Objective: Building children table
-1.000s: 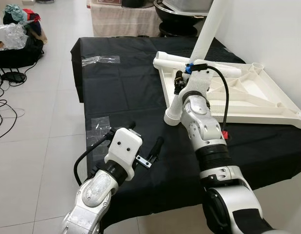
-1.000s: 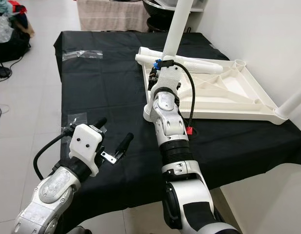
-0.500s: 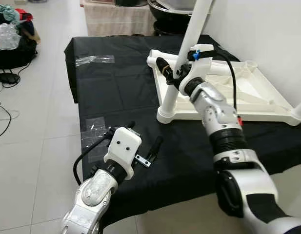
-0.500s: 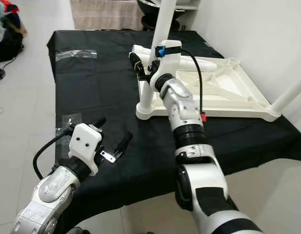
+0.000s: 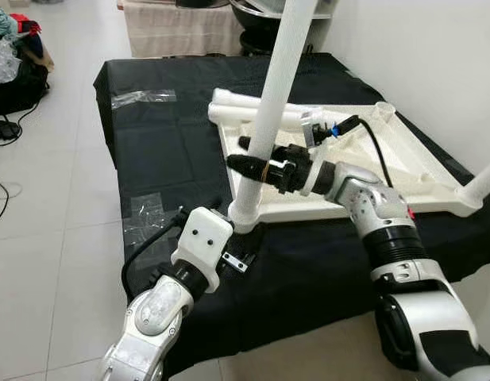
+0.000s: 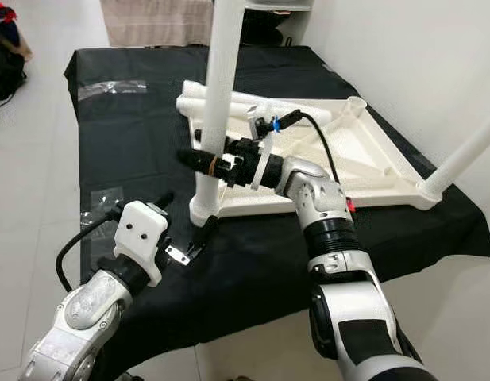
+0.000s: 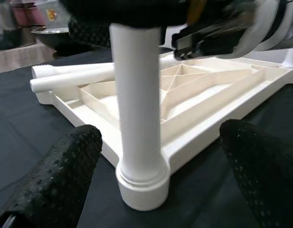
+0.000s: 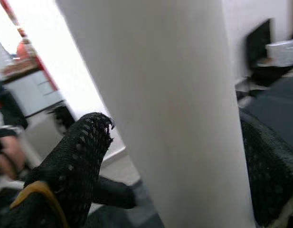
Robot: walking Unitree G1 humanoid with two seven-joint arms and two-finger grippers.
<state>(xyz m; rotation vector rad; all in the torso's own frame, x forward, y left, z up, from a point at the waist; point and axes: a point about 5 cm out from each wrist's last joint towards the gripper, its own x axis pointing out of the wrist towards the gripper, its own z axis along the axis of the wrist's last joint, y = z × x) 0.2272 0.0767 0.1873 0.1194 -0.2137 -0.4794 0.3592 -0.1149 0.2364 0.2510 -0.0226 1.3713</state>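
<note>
Right gripper (image 5: pixel 256 165) pinches white leg (image 5: pixel 270 111) to twist it tight in upside-down tabletop (image 5: pixel 403 163) corner (socket faces up). Left gripper (image 5: pixel 238 238) waits nearby, fingers spread.

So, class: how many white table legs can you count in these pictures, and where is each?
4. One upright leg at the tabletop's near-left corner, gripped by the right hand; two loose legs lying across its far edge; one leg at its near-right corner. Others may be hidden.

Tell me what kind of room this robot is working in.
Probably a lived-in home room used as a workspace: pale tiled floor, a low table under a black cloth, and bags and cables piled at one side.
</note>
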